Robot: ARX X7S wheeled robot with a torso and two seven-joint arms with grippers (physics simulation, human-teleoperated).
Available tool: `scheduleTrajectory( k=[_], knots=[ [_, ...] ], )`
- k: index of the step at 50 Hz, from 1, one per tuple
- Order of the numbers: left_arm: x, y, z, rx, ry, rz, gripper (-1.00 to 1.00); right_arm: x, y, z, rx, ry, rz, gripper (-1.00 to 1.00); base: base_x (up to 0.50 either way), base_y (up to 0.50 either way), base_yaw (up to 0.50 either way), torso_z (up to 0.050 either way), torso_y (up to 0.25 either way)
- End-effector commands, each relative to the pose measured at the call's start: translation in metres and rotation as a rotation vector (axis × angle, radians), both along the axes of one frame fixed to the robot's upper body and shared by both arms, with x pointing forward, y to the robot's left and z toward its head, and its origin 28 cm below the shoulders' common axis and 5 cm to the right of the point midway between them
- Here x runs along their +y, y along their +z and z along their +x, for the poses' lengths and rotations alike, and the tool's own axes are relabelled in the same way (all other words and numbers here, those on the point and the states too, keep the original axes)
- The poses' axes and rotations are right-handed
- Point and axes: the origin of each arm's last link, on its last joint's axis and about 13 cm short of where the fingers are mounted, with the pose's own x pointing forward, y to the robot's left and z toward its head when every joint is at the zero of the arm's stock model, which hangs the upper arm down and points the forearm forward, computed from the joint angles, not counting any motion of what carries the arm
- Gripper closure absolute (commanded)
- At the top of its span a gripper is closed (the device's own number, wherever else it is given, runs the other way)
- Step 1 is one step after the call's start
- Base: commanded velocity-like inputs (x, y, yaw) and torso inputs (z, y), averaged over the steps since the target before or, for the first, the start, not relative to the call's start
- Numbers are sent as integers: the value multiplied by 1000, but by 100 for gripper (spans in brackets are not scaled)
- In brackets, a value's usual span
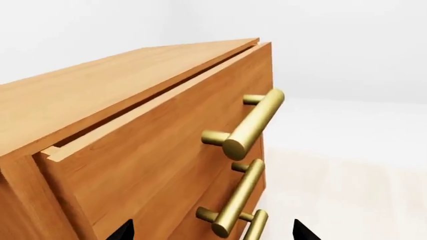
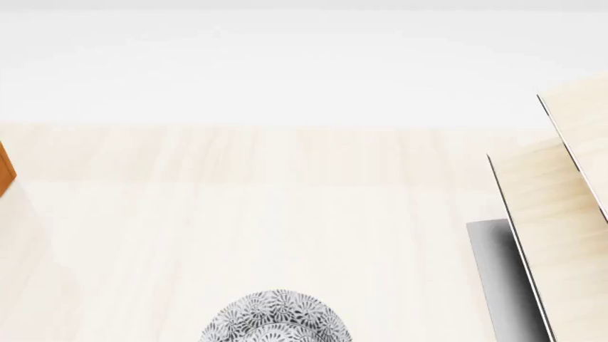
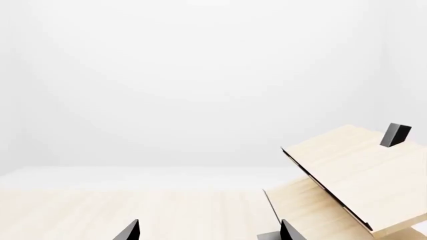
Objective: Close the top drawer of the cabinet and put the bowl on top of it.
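The left wrist view is filled by the orange-brown cabinet (image 1: 100,85). Its top drawer (image 1: 167,150) stands slightly out, with a dark gap under the cabinet's top board. A brass bar handle (image 1: 250,125) sits on the drawer front. My left gripper (image 1: 212,232) is open in front of the lower drawer fronts, a short way from them, holding nothing. The patterned white and grey bowl (image 2: 275,320) rests on the pale table at the head view's near edge. Only a sliver of the cabinet (image 2: 5,167) shows at the far left there. My right gripper (image 3: 210,231) is open and empty above the table.
A like drawer front with its own brass handle (image 1: 237,197) lies below the top drawer. A pale wood slanted rack (image 2: 560,185) on a dark base (image 2: 499,278) stands at the right; the same rack (image 3: 353,170) shows in the right wrist view.
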Motion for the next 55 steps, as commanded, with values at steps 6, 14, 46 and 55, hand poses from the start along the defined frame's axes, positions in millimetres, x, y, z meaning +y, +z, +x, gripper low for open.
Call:
scheduleTrajectory(
  k=[6,14,46,55],
  knots=[
    [3,8,5,15,25,-15,-100,0,1,-1,-1,1,-1,-100,0,0,0,0,0],
    [7,6,5,24,37,-19,-100,1,0,0,1,2,-5,-100,0,0,0,0,0],
    [19,8,14,47,65,-24,-100,1,-1,2,7,1,-14,-100,0,0,0,0,0],
    [23,7,12,53,76,-29,-100,1,-2,2,8,1,-16,-100,0,0,0,0,0]
  ],
)
